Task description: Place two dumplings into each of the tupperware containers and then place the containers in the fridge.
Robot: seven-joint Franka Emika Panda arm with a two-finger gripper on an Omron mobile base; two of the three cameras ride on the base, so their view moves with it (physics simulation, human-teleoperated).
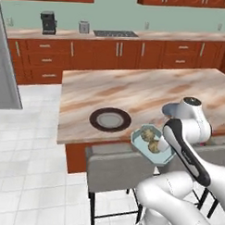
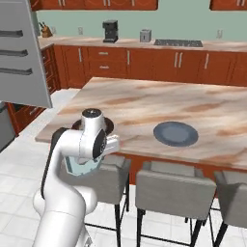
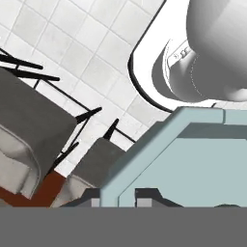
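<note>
My fingers (image 3: 147, 195) are pinched shut on the rim of a tupperware container (image 1: 152, 145). I see it lifted off the island counter (image 1: 147, 95), just past the edge above a grey stool (image 1: 114, 165), with two dumplings (image 1: 151, 139) inside.

Pale blue-teal tub (image 1: 152, 145), tan dumplings (image 1: 150, 139), marbled beige-pink counter (image 1: 134, 90), reddish-brown cabinets (image 1: 117, 54)
</note>
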